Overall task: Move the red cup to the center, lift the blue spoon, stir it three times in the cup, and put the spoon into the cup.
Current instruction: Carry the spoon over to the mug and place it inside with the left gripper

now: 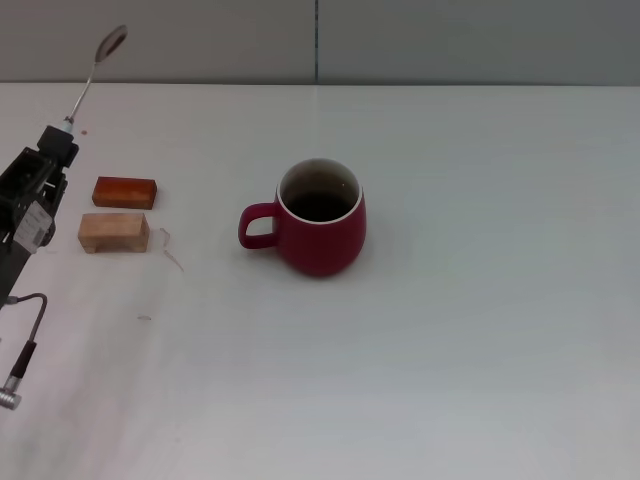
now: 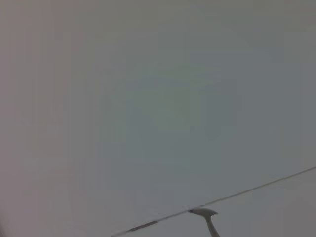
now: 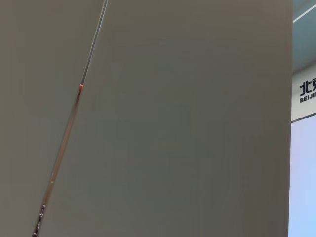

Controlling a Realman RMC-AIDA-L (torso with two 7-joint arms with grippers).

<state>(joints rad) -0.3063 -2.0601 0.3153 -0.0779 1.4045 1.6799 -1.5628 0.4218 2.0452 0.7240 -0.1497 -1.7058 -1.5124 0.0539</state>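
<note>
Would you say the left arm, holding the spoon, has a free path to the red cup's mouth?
Probably yes. The left gripper holds the blue spoon raised at the far left; the two wooden blocks lie low, and the red cup stands open-topped.

A dark red cup point(image 1: 320, 218) with a pale rim stands upright mid-worktop, its handle pointing left. The spoon point(image 1: 95, 68) is raised at far left, its grey bowl uppermost, tilted, handle visible

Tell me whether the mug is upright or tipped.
Upright: the mug stands on its base on the table, its open mouth facing up.
</note>
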